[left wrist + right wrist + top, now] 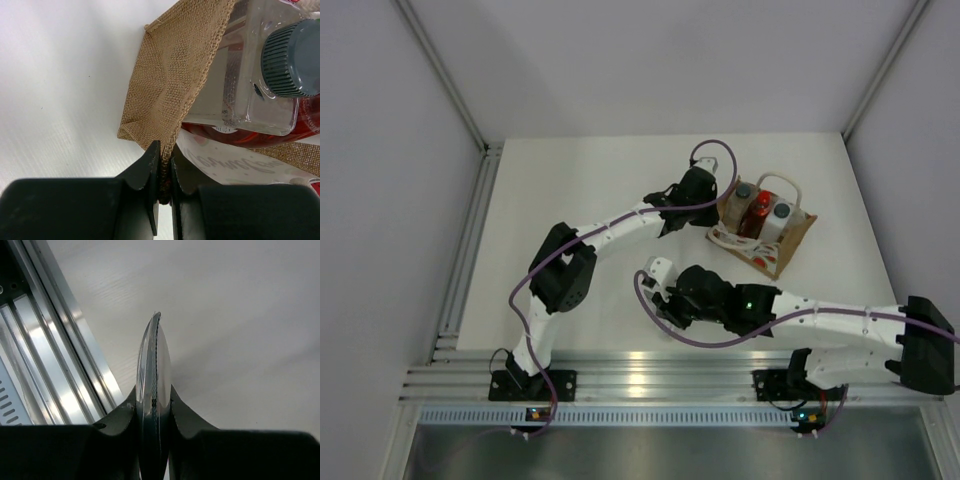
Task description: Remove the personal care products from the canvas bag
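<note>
Near aluminium rail (60, 355), right hand (156, 397) grips grey pouch (155, 355); left hand (162, 152) pinches canvas bag (170, 75) rim, bottles (250, 75) inside.

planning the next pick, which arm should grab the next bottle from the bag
Right gripper, I'd judge, once it sets down its grey pouch. The left gripper is shut on the canvas bag's rim, steadying it.

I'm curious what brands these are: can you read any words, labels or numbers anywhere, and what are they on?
Nothing can be read for certain.
canvas bag, white printed panel: looping script, blurred, unreadable.
clear bottle, lower edge: tiny print, too small to read.
grey cap: no text.
</note>
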Controlling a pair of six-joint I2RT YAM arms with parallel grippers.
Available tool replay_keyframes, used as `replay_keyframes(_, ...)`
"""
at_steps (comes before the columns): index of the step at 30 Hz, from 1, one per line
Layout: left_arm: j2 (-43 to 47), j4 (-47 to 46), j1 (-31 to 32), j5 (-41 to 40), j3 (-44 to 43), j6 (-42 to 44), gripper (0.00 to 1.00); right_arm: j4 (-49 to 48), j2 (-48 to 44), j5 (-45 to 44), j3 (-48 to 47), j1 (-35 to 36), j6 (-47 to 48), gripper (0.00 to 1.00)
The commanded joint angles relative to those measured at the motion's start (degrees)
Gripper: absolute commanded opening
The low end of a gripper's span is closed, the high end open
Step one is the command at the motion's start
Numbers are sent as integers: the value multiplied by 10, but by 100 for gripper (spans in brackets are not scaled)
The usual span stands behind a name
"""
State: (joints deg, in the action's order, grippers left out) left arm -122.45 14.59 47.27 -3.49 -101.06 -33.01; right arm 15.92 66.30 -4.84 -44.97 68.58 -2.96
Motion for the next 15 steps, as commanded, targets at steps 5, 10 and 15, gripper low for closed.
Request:
replay_keyframes(5, 35, 28, -5, -10, 4, 11, 0, -141, 24, 16, 37, -5, -20, 1)
replay_keyframes(10, 36, 28, -5, -7, 3, 11, 0, -145, 1, 11, 45, -8, -27, 47)
replay_keyframes(15, 38, 28, -5, -8, 4, 11, 0, -129, -24, 3, 36, -8, -26, 67)
